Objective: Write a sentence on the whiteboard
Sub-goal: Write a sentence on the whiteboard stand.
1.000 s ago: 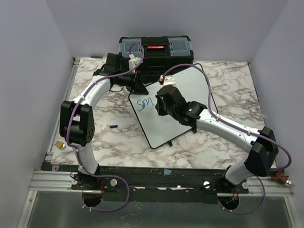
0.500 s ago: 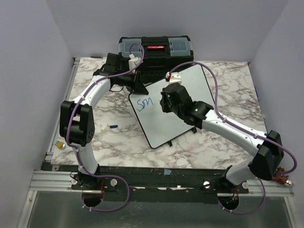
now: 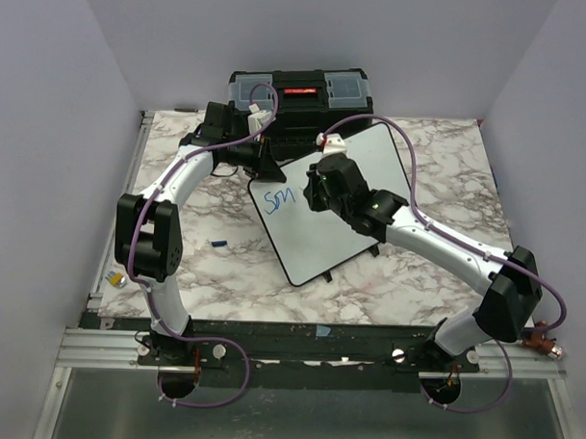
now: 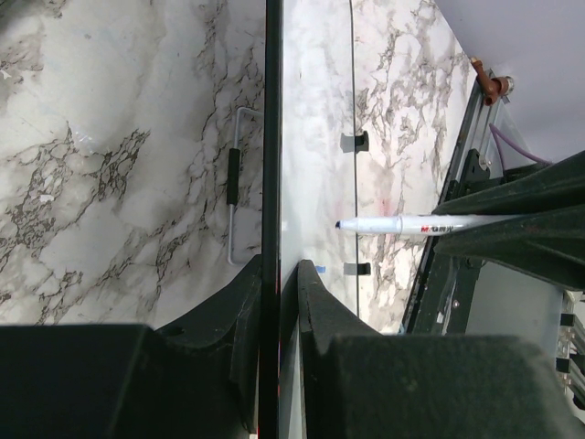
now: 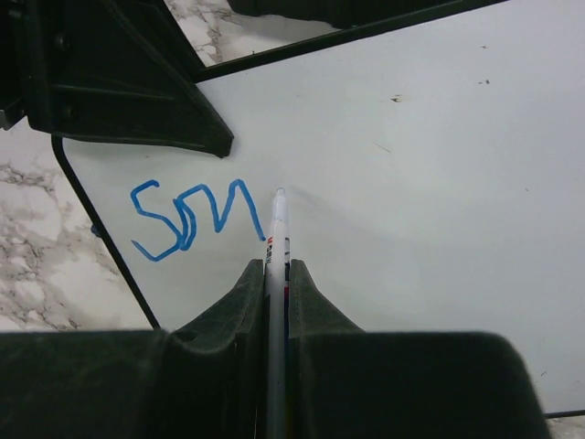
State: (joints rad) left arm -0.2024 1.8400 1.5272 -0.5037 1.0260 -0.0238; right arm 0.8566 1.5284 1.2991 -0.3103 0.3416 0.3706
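The whiteboard [image 3: 316, 244] lies slantwise in the middle of the worktop [image 3: 449, 177]. Close behind its far edge the toolbox [image 3: 300, 99] bars the way. The left hand [image 4: 277, 283] clamps the board's far-left edge, and the right hand [image 5: 276, 274], gripping a marker [image 5: 278, 219], hangs over the board's far half. The marble right of the board and nearer than it is open. Left of the board lies a small blue piece [image 3: 218, 243].

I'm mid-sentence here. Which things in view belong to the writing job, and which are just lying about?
In the job:
- whiteboard
- blue writing begun on it
- marker, held in the right gripper
- left gripper, clamped on the whiteboard's edge

Lying about:
- black toolbox behind the whiteboard
- small blue piece left of the whiteboard
- small pale object farther left
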